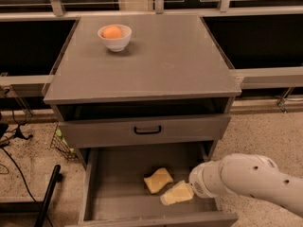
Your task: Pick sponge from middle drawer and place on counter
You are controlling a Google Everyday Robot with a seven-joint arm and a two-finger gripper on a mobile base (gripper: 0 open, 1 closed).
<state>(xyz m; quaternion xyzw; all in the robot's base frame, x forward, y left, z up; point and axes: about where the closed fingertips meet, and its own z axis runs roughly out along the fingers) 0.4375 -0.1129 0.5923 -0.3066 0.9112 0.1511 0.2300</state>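
Observation:
The sponge is a small pale yellow piece lying on the floor of the pulled-out middle drawer, a little right of its centre. My gripper is down inside the drawer, just right of and in front of the sponge, with its pale yellow end close to the sponge's near-right edge. The white arm reaches in from the lower right. Above, the grey counter forms the cabinet's flat top.
A white bowl holding an orange fruit stands on the counter's back left. A closed drawer front with a black handle sits above the open drawer. A wire basket and black cables lie on the floor at left.

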